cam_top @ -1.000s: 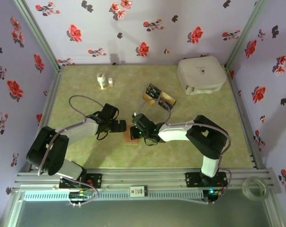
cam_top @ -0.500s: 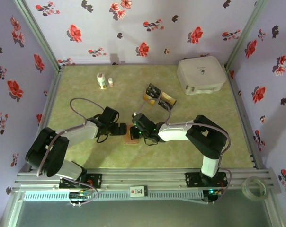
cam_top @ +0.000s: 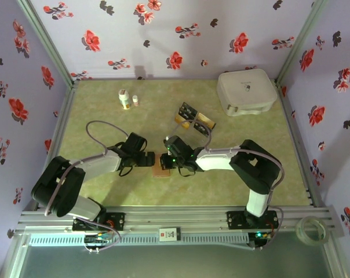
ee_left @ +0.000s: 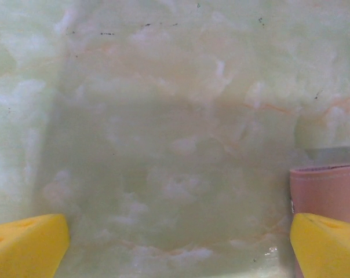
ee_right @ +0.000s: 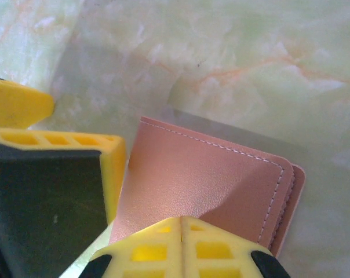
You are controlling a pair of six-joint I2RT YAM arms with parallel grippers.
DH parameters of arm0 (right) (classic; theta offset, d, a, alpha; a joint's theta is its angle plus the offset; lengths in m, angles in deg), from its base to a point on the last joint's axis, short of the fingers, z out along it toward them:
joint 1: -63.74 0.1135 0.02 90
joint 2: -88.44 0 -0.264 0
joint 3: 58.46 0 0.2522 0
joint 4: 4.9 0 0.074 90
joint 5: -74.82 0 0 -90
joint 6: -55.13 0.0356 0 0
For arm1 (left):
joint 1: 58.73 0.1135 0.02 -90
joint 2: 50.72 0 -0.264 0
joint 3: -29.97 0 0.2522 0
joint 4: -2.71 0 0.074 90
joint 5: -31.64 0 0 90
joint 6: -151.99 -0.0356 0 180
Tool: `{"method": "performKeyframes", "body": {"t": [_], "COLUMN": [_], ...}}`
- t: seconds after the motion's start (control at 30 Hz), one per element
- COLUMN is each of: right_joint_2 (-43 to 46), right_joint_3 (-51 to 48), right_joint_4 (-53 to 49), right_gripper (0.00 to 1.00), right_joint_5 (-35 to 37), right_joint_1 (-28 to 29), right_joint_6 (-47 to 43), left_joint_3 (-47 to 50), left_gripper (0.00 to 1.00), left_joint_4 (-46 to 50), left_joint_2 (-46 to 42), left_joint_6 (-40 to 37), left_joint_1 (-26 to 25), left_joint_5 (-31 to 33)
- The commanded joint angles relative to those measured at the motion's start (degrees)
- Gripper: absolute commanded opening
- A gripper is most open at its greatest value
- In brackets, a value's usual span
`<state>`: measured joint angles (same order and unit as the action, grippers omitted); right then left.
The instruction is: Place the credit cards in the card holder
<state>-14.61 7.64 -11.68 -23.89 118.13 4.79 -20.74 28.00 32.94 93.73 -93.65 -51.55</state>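
Note:
The card holder point(ee_right: 221, 179) lies closed and flat on the table, its pinkish-brown stitched cover up; from above it shows as a small brown patch point(cam_top: 161, 168). My right gripper point(ee_right: 182, 227) is shut, its joined tips over the holder's right side with nothing between them. My left gripper point(ee_left: 178, 246) is open just left of the holder point(ee_left: 328, 188), one yellow fingertip point(ee_left: 328, 243) lying over its edge. From above, the left gripper point(cam_top: 148, 158) and right gripper point(cam_top: 170, 160) face each other across the holder. The credit cards point(cam_top: 187, 109), black and gold, sit farther back.
The cards rest on the table behind the grippers. A large white rounded case point(cam_top: 246, 91) stands at the back right. Two small bottles point(cam_top: 124, 99) stand at the back left. A tape roll point(cam_top: 311, 228) lies outside the frame at the near right.
My left gripper has barely moved, still beside the holder's left edge. The right gripper has stayed shut over the holder.

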Motion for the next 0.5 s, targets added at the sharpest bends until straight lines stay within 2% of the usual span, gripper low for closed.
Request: {"method": "performKeyframes", "body": {"t": [0.0, 0.47], "right_joint_2": [2.0, 5.5], "right_joint_3": [-1.5, -3.0], "right_joint_4": [-4.0, -1.5], "right_gripper": [0.0, 0.0], "right_joint_5": [-2.7, -2.4], "right_joint_1": [-0.5, -1.3], "right_joint_6": [1.0, 1.4], "left_joint_3": [2.6, 2.5], "left_gripper": [1.0, 1.0], "left_joint_4": [-2.2, -2.5], "left_joint_2": [3.7, 4.5], "left_joint_6": [1.7, 1.7], "left_joint_1": [-0.6, -0.8], "left_joint_5": [-3.8, -3.6]}}
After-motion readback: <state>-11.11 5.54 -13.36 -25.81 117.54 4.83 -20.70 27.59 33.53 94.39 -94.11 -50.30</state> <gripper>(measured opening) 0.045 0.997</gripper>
